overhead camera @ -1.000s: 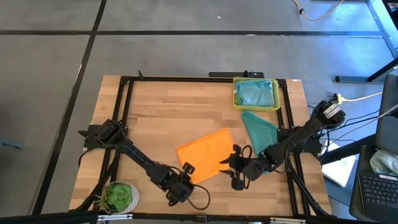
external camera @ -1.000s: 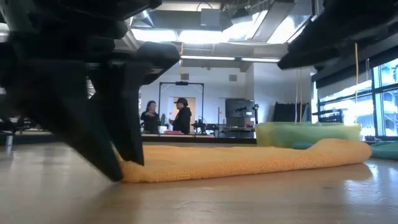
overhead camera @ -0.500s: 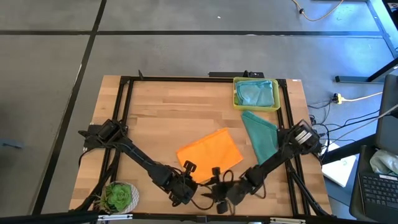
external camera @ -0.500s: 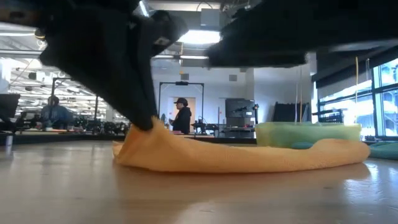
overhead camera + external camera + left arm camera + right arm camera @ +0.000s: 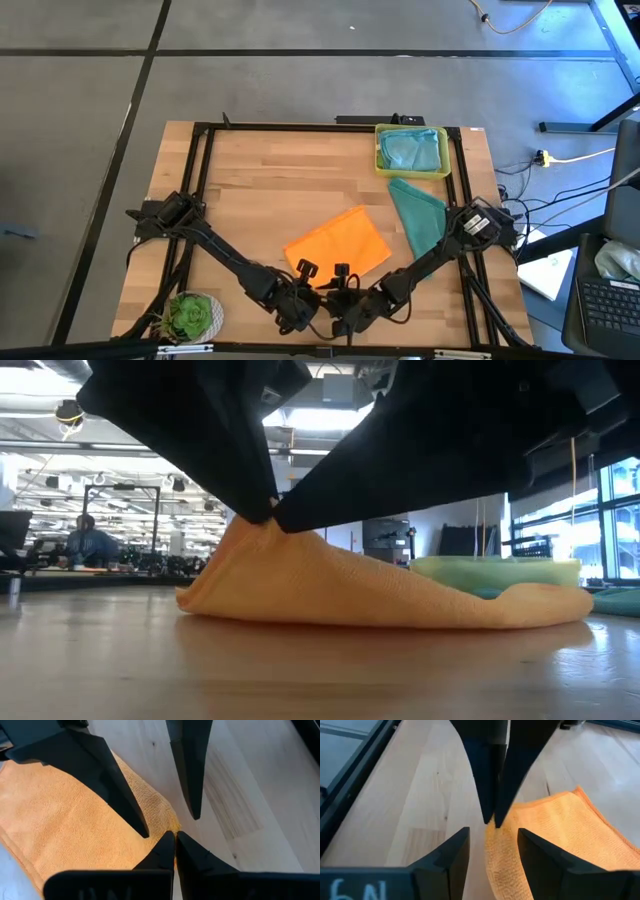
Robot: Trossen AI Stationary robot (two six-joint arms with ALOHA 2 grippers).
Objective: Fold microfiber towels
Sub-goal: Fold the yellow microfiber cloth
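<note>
An orange towel (image 5: 338, 245) lies near the table's middle, with its near corner (image 5: 268, 532) raised to a peak. My left gripper (image 5: 175, 838) is shut on that corner. My right gripper (image 5: 492, 851) is open just beside the left gripper. Its two fingers (image 5: 192, 785) stand on either side of the raised corner. A teal towel (image 5: 418, 215) lies flat at the right. A light blue towel (image 5: 412, 150) sits in the yellow tray (image 5: 380, 150). My left gripper pinches the orange towel's near corner (image 5: 171, 826) between its two fingertips, slanting down from the table's near left. The corner is lifted off the table and the cloth slopes down from it. The rest of the towel (image 5: 450, 610) lies on the wood. I cannot tell whether my right gripper touches the cloth.
A green bunched object (image 5: 190, 315) sits at the table's near left corner. A black frame (image 5: 300, 127) runs around the tabletop. Bare wood (image 5: 260, 190) lies to the left of the orange towel and beyond it. People show in the room behind.
My left gripper has shut on the orange towel's near corner and risen, pulling it into a peak while the rest stays flat. My right gripper has swung from the towel's right side toward the near edge and left, ending beside the left gripper, still open.
</note>
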